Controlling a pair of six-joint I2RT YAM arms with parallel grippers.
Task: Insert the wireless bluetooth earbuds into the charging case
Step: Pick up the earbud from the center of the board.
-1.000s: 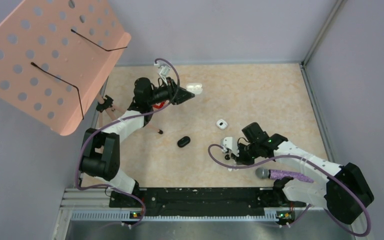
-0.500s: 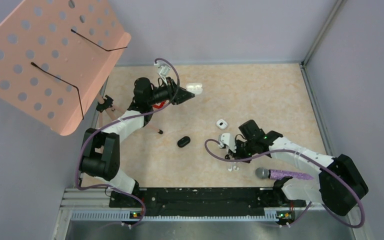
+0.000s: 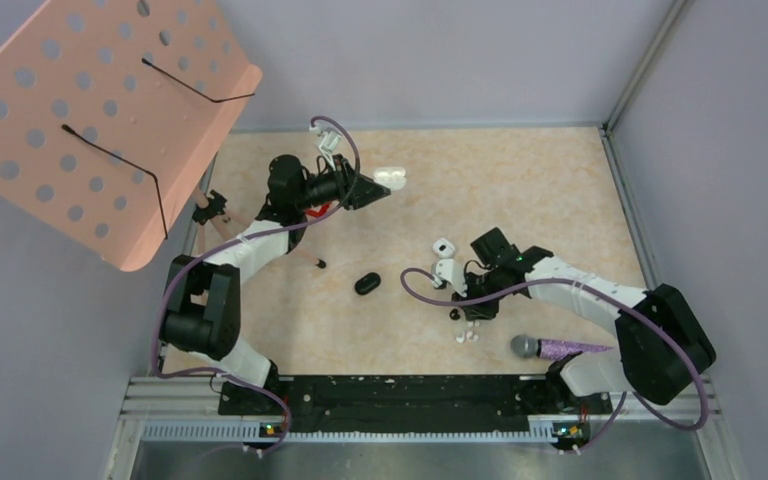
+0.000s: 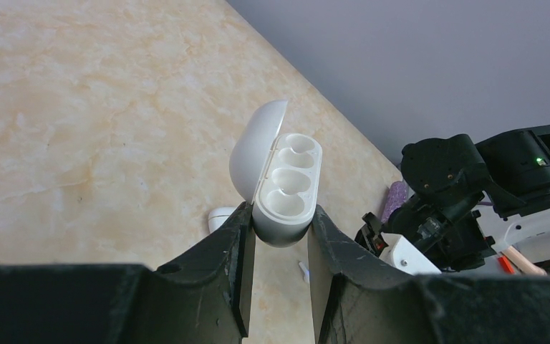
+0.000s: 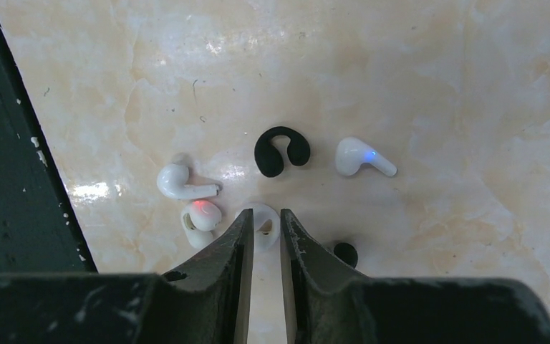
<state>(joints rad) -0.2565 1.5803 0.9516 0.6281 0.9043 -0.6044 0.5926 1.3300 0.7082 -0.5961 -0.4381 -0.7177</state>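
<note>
Here, beige marbled tabletop (image 3: pixel 520 190), grey walls (image 3: pixel 440 60), earbuds (image 5: pixel 364 158)

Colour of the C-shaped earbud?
Black. The small black C-shaped earbud shows best in right wrist view.

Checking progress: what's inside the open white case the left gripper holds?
The open white charging case shows four empty moulded hollows and no earbuds. Its lower end is hidden between the fingers of the left gripper.
</note>
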